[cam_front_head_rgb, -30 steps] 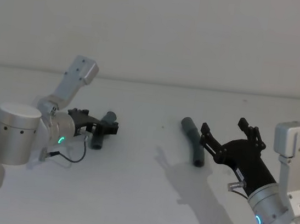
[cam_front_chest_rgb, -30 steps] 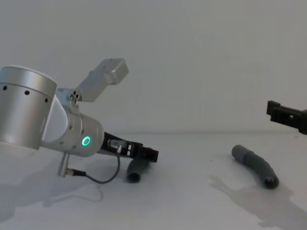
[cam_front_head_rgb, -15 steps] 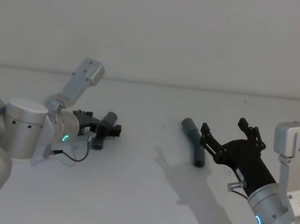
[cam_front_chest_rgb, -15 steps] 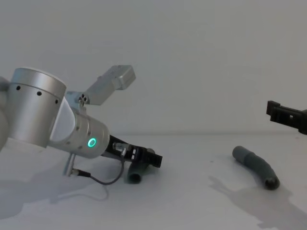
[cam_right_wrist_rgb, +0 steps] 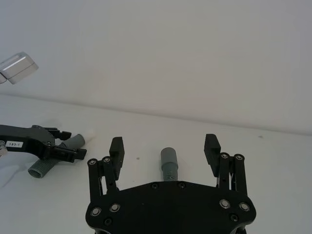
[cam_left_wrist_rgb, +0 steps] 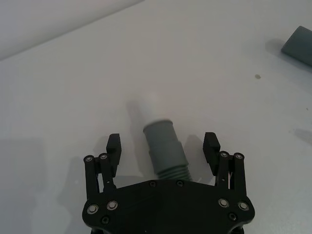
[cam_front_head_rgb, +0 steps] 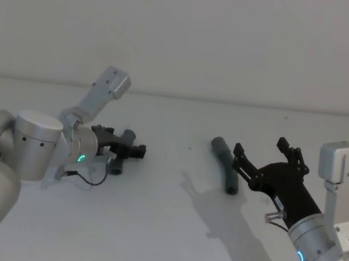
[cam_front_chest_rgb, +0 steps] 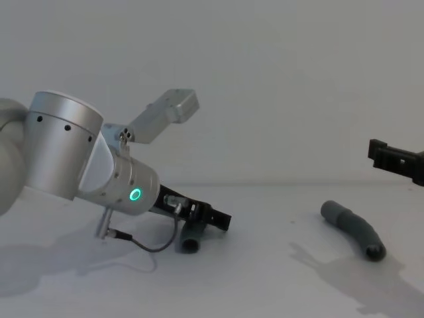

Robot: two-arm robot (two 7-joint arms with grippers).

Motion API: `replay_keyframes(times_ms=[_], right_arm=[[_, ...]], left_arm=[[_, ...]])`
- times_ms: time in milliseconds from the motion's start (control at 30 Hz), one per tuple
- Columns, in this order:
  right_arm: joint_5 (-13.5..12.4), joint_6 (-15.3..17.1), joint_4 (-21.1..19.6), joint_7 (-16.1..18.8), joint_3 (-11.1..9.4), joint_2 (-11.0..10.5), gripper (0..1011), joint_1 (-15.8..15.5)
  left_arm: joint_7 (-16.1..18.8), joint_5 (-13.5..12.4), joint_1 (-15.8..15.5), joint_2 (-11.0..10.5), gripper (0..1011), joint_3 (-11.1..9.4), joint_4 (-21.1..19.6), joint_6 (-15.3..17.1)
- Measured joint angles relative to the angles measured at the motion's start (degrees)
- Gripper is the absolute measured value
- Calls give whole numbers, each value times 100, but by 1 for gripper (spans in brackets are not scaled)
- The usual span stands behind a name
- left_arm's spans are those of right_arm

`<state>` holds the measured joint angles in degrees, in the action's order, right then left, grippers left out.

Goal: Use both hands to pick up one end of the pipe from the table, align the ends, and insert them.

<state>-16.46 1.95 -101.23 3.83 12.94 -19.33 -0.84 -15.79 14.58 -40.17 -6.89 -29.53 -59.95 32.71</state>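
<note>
Dark grey pipe (cam_front_head_rgb: 226, 166), black left gripper (cam_left_wrist_rgb: 162, 142), plain white table (cam_front_head_rgb: 148, 230).

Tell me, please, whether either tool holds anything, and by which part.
Nothing is held: left tool, open, straddles a pipe without touching; right tool is open.

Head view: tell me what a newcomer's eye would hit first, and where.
The left tool, open, straddles one grey pipe piece lying on the white table at the left, with a green ring light glowing on its arm. On the right, the right tool hangs open near the other bent pipe piece.
</note>
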Motion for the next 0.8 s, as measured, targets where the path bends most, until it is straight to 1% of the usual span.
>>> replay_keyframes(times_ms=[233,333,467,800], right_arm=[[0,0,0,0,0,0,1000,0],[0,0,0,0,0,0,1000,0],[0,0,0,0,0,0,1000,0],[0,0,0,0,0,0,1000,0]], left_arm=[[8,-169,-24,-55,1001,-91,-26,-203],[45,-284,-25,-111,1001,-130,-99,-344],[85,-370,-2,-164,1001,-148,-202,-453],[120,-463,105,-259,1001,-129,-508,-538]])
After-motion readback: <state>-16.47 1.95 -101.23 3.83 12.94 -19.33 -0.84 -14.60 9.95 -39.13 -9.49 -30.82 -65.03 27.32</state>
